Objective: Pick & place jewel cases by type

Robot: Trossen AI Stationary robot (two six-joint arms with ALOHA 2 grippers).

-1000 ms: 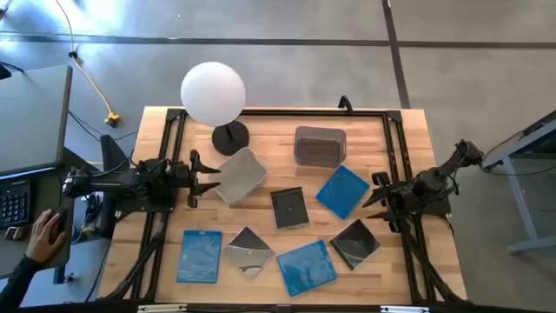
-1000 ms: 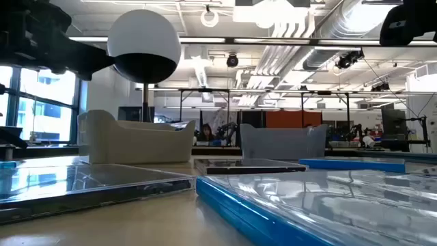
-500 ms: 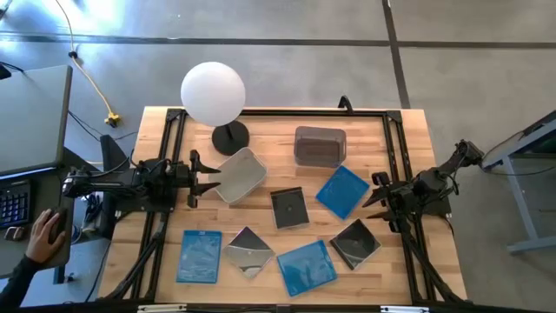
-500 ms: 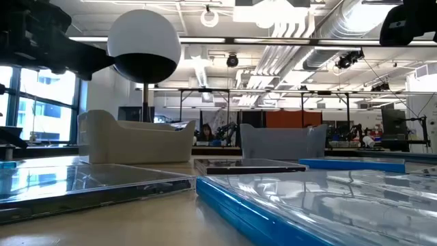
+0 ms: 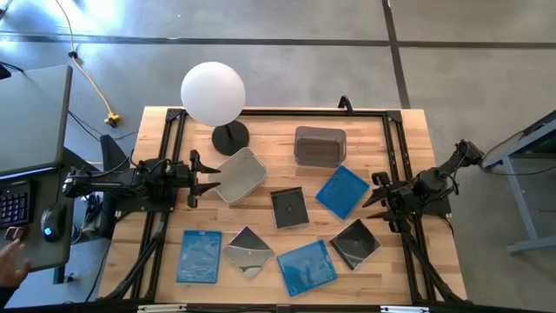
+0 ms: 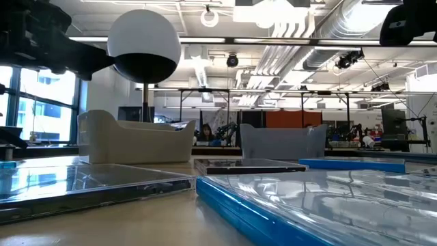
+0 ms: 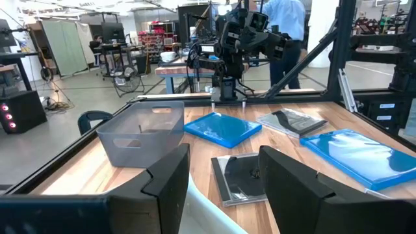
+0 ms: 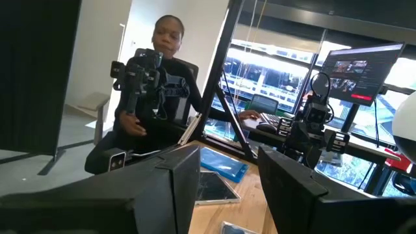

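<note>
Six jewel cases lie flat on the wooden table. Blue ones are at the near left point(image 5: 199, 256), the near middle point(image 5: 306, 266) and the right of centre point(image 5: 341, 191). A shiny one point(image 5: 248, 251), a dark one point(image 5: 355, 244) and a dark one at centre point(image 5: 289, 208) lie between them. My left gripper point(image 5: 211, 178) hovers open at the table's left side, next to the pale tub point(image 5: 239, 174); its wrist view point(image 7: 224, 195) shows the tub's rim point(image 7: 207, 213) below the fingers. My right gripper point(image 5: 373, 195) waits open at the right side, beside the blue case.
A grey tub point(image 5: 320, 145) stands at the far middle. A lamp with a white globe point(image 5: 213, 93) stands at the far left, its round base point(image 5: 230, 136) on the table. A black frame runs along the table edges. A person's hand point(image 5: 10, 261) is at a desk left of the table.
Both arms and all the cases have stayed still. The person's hand at the desk on the left has come off the mouse and drawn back toward the near side.
</note>
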